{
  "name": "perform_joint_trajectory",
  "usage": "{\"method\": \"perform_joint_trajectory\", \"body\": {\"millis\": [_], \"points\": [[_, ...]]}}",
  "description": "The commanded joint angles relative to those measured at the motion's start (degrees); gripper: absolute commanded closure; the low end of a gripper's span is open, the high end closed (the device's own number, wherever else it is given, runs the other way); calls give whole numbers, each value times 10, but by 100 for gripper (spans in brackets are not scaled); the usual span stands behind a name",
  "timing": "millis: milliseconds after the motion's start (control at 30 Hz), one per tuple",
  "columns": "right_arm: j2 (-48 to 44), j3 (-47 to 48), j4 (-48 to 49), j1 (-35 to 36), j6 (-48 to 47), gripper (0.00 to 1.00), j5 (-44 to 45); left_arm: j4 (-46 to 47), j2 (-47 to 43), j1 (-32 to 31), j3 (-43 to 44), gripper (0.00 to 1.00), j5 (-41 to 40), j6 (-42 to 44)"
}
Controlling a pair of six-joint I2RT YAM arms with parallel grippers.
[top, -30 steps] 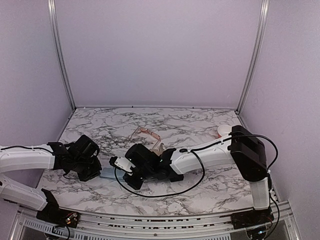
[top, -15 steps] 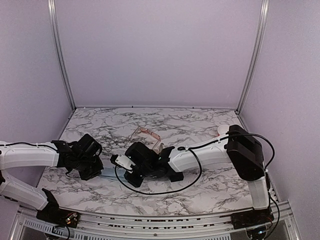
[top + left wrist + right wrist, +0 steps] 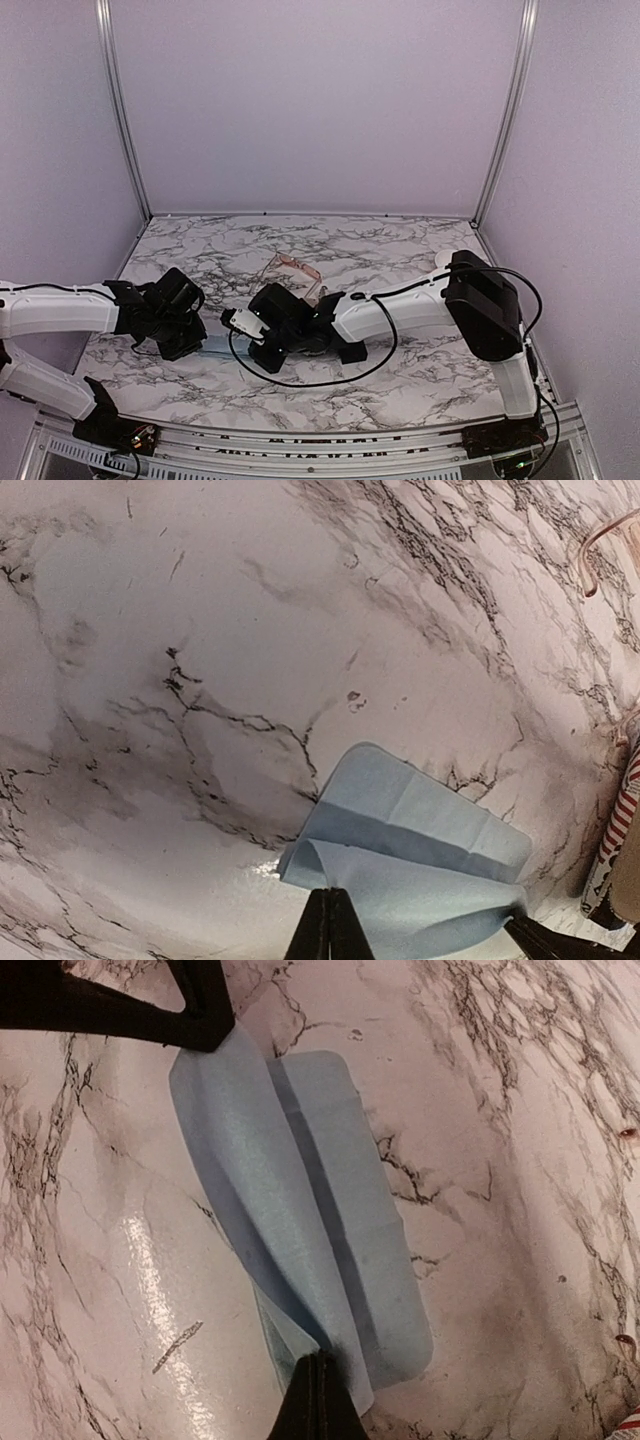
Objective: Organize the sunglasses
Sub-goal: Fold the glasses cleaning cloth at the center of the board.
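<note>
Left claw (image 3: 328,912): fingers pressed together, pinching 1 edge of the blue cloth (image 3: 420,865). The cloth spreads ahead of the claw and to its right, and shows fold lines.

Right claw (image 3: 318,1378): fingers likewise closed tight on the opposite edge of the cloth. From its wrist view the cloth runs straight ahead to the left claw's black fingers (image 3: 195,1015), which meet the far corner.

Overhead: the 2 claws face each other low over the marble table (image 3: 400,250), with the cloth stretched between them.

Wire-framed sunglasses (image 3: 293,268): 1 pair with pinkish-brown lenses lies on the table beyond the right claw, toward the back wall, near it but not touching either claw or the cloth. From the left wrist view the frame shows far ahead and to the right.

Striped case (image 3: 618,830): red-and-white edge visible just right of the cloth.
</note>
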Motion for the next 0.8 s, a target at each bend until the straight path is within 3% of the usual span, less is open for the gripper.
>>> {"method": "perform_joint_trajectory", "body": {"millis": [0,233,367,767], "points": [[9,23,-7,-6,-4,100,5,-10,13,3,13,100,-8,3],[15,30,-16,-7,-4,100,7,-3,24,4,16,100,-13,6],[15,32,-18,-7,-4,88,12,-1,31,6,20,100,-13,10],[16,40,-21,-12,1,73,29,5,60,30,44,94,-19,29]]}}
